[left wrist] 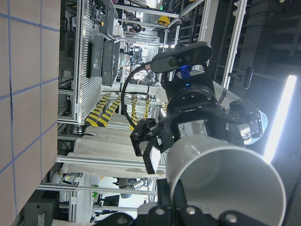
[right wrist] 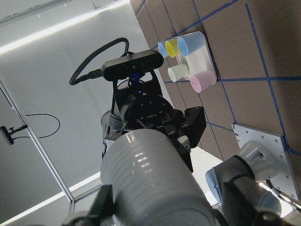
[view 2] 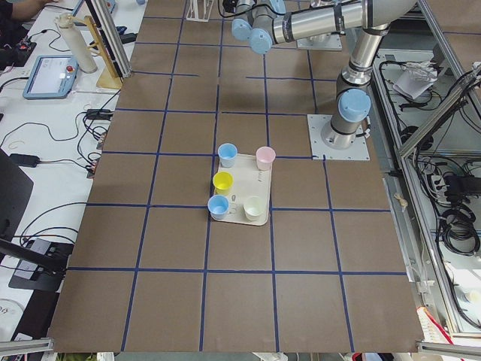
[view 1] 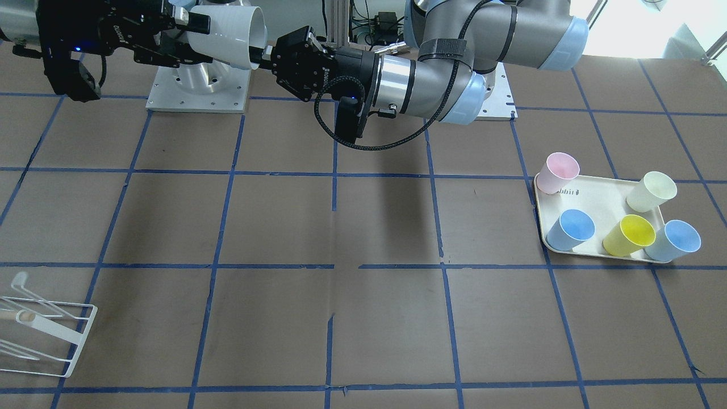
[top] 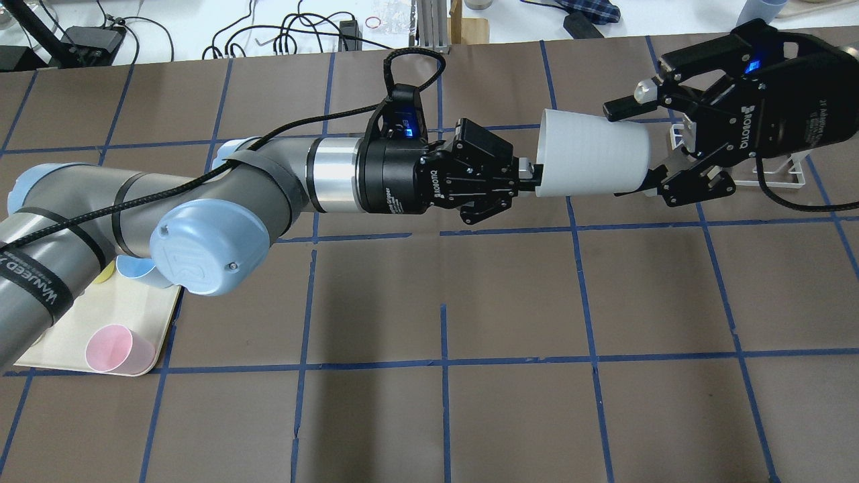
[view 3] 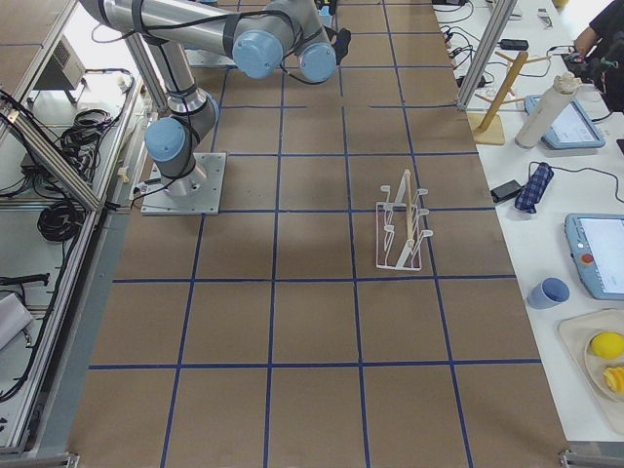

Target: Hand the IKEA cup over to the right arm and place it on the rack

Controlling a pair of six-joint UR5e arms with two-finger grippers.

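Note:
The IKEA cup is pale grey-white and lies on its side in the air between the two grippers. My left gripper is shut on the cup's rim, with one finger inside the mouth. My right gripper closes around the cup's base end, one finger against each side wall. The same hold shows in the front-facing view, with the cup, left gripper and right gripper. The white wire rack stands on the table; it also shows in the exterior right view.
A cream tray holds pink, cream, yellow and two light blue cups on my left side. Both arm bases stand at the table's back edge. Blue tape lines grid the brown table.

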